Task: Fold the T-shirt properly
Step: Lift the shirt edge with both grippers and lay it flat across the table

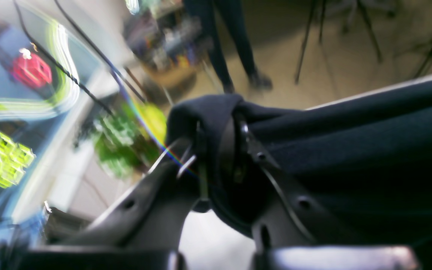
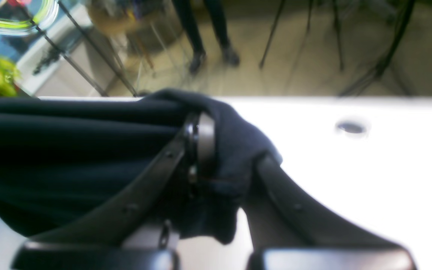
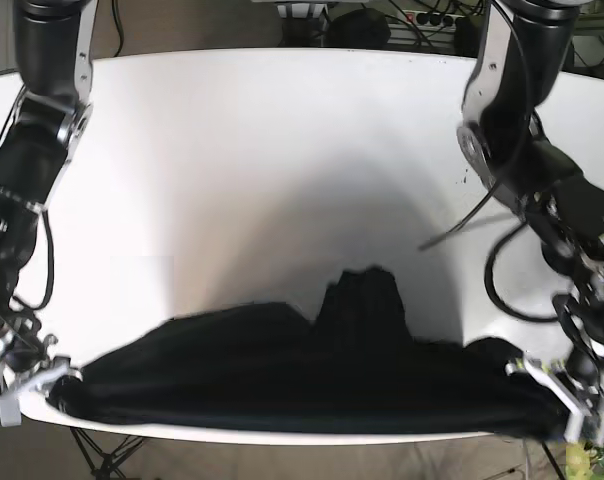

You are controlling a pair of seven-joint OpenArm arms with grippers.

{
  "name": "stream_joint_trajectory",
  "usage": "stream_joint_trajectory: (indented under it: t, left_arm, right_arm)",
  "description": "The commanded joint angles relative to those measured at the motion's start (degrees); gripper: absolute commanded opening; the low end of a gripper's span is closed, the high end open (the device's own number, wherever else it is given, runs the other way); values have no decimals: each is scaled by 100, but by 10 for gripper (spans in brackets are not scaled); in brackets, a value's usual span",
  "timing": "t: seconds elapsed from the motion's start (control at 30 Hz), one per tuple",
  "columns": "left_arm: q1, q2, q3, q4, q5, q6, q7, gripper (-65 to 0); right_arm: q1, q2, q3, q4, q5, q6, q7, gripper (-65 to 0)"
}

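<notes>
The dark navy T-shirt (image 3: pixel 312 370) is stretched wide along the front edge of the white table (image 3: pixel 282 170), with a bunched hump near its middle. My left gripper (image 3: pixel 554 400) is at the shirt's right end in the base view. The left wrist view shows this left gripper (image 1: pixel 216 150) shut on a bunched corner of the T-shirt (image 1: pixel 351 150). My right gripper (image 3: pixel 54 385) holds the opposite end. Seen from the right wrist, that right gripper (image 2: pixel 223 157) is shut on a fold of the T-shirt (image 2: pixel 69 150).
A small round hole (image 2: pixel 351 128) marks the table top. Beyond the table edge are a person's legs (image 1: pixel 231 45), tripod stands (image 2: pixel 381 56) and green plants (image 1: pixel 126 146). Black cables (image 3: pixel 492 270) hang from the arm on the base view's right.
</notes>
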Motion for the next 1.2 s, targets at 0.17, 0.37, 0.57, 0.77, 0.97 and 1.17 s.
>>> stream_joint_trajectory:
  t: [0.17,0.37,0.57,0.77,0.97,1.17]
  left_arm:
    - [1534,125,-55,545,21,32,-149,-650]
    - [2915,512,-600,765,12,-249,-158,-650]
    - [3662,750,-1268,792,38,-465,-158,-650]
    - [4330,750,-1681,818,29,-465,-158,-650]
    - [4726,758,-2244,818,29,-465,-158,-650]
    - [4778,758,-2850,818,29,-465,-158,-650]
  right_arm:
    - [-1283,-229,719,670,33,-38,223,-629]
    - [-2664,-361,1176,908,622,-38,232,-629]
    - [-3490,-466,1334,925,737,-38,240,-629]
    - [-4123,-510,1449,1268,737,-38,232,-629]
    - [-4545,-686,1440,1594,719,-38,223,-629]
    - [-4826,-792,1414,1602,737,-38,223,-629]
